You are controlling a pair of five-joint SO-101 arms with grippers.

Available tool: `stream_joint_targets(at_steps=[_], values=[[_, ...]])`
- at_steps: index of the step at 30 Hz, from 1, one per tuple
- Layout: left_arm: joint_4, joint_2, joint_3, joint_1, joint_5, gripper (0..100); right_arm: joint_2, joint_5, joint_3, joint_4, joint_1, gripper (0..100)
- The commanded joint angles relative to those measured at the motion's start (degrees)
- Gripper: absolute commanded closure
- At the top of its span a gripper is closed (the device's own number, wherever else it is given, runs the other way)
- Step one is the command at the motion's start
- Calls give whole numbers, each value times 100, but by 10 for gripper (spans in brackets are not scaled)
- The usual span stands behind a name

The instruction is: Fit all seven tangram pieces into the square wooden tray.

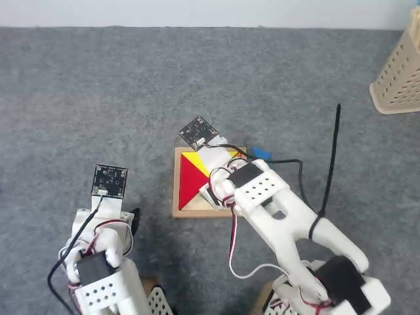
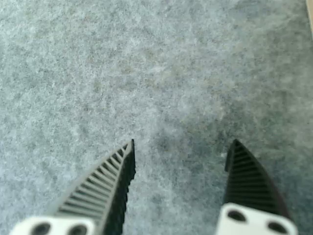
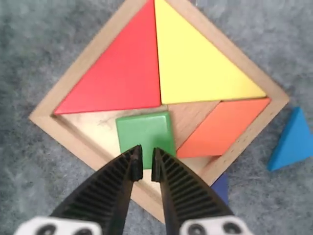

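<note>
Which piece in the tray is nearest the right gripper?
The green square, at the tips of the right gripper; red triangle, yellow triangle and orange piece lie farther.

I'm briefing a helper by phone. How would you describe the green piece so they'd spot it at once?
On the grey carpet sits a square wooden tray. Inside it, under the right claw, lies the green piece, beside the red triangle and orange piece. It alone is green, a square.

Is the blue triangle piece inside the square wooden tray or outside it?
Outside: the blue triangle piece lies on the grey carpet, beside the square wooden tray.
</note>
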Motion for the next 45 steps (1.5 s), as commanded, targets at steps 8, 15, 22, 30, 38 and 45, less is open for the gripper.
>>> stream_joint_targets(at_steps=[8, 15, 22, 30, 38, 45], values=[[18, -88, -48, -26, -53, 720, 725, -70, -492, -84, -4, 950], [18, -88, -48, -26, -53, 720, 655, -70, -536, 40, -154, 950], [18, -88, -48, -26, -53, 720, -110, -97, -677, 505, 831, 946], [18, -88, -48, -26, -53, 720, -127, -97, -677, 479, 884, 946], [18, -88, -48, -26, -53, 720, -119, -44, -193, -92, 57, 946], [18, -88, -48, -26, -53, 720, -119, -44, 9, -453, 57, 946]])
